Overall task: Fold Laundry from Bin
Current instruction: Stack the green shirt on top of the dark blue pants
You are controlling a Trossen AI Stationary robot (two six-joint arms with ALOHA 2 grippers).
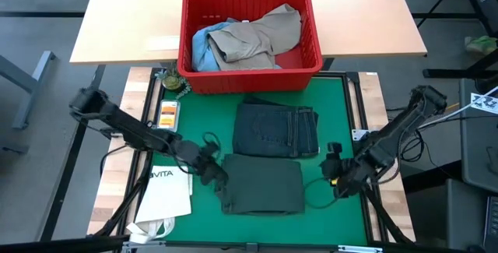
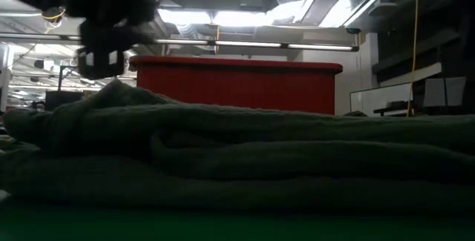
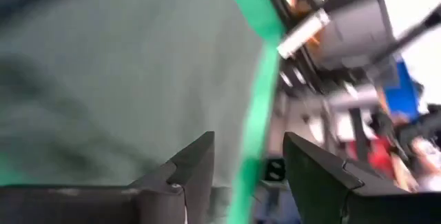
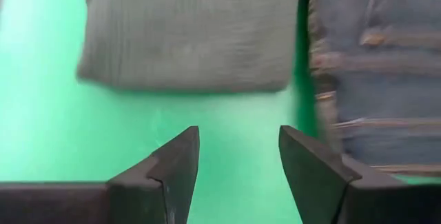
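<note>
**Two garments folded on mat, two in bin, both grippers open and empty**

Green mat [image 1: 342,121] covers the near table; a pale wooden tabletop [image 1: 124,19] lies beyond it at 12 o'clock. Low view looks across the mat into a workshop with ceiling strip lights.

- Bin [image 1: 253,74]: red ribbed crate at 12 o'clock on the mat's far edge, straddling onto the wooden top. In the low view its red wall [image 2: 237,85] rises behind the cloth.
- In the bin: khaki-tan garment [image 1: 261,39] heaped across the middle and 3 o'clock side; light blue denim jeans [image 1: 204,47] showing at the 9 o'clock side, partly under the khaki.
- Dark navy-grey trousers [image 1: 276,128]: folded flat at mat centre, just toward 6 o'clock from the bin.
- Dark green shirt [image 1: 262,183]: folded rectangle, just toward 6 o'clock from the trousers, edges nearly touching. Fills the low view foreground [image 2: 245,152].
- Left gripper [image 1: 216,173]: at the shirt's 9 o'clock edge, fingers apart, nothing between them; left wrist view shows the green cloth ahead of the fingers [image 3: 196,169].
- Right gripper [image 1: 336,171]: over bare mat at 3 o'clock of the shirt, clear of it, fingers apart and empty [image 4: 238,162].
- White paper bag [image 1: 165,191] printed "VITA": on the mat at 8 o'clock.
- Small orange-labelled packet [image 1: 167,113] at 10 o'clock on the mat; contents unreadable.
</note>
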